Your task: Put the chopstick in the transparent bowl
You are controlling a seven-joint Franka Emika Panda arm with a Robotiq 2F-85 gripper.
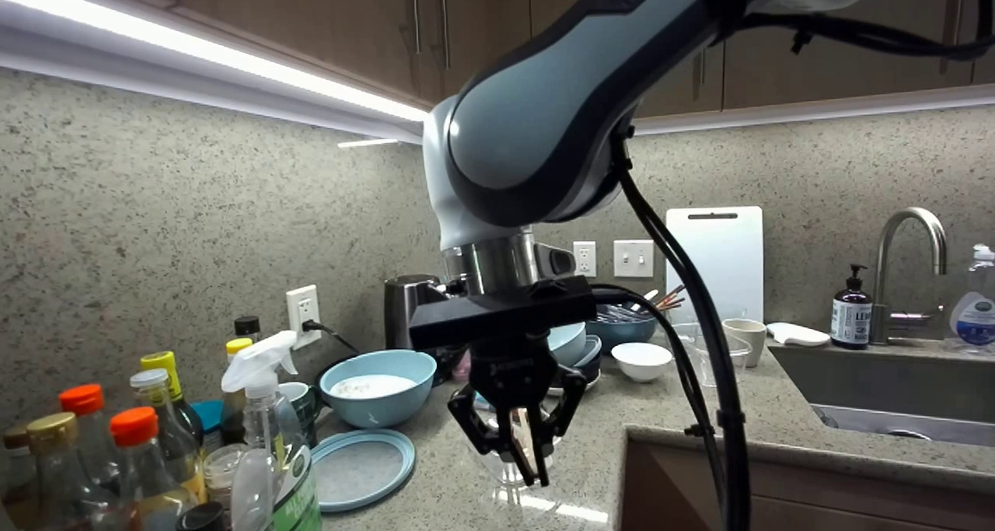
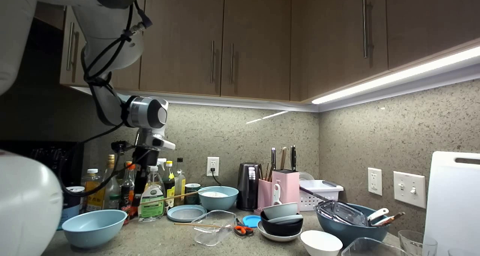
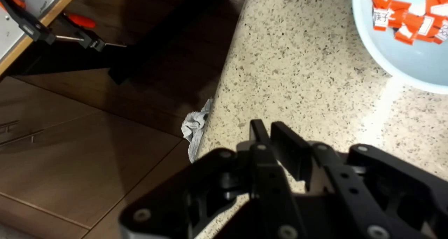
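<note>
A thin wooden chopstick (image 2: 172, 197) is raised above the counter in an exterior view. One end meets the fingertips of my gripper (image 2: 136, 202) and it points right, slightly upward. My gripper also shows in an exterior view (image 1: 536, 480) and in the wrist view (image 3: 267, 127). Its fingers are nearly together, and the held chopstick is hidden there. The transparent bowl (image 2: 210, 241) stands on the counter right of my gripper, apart from it. A second chopstick (image 2: 183, 223) lies across its rim. The transparent bowl shows partly behind my fingers in an exterior view (image 1: 507, 473).
A pale blue bowl (image 2: 93, 233) with orange packets, also in the wrist view (image 3: 371, 53), stands at the left. Bottles, a spray bottle (image 2: 152, 199), a blue plate (image 2: 186, 213) and a blue-and-white bowl (image 2: 218, 199) stand behind. Scissors (image 2: 244, 230) lie right of the transparent bowl.
</note>
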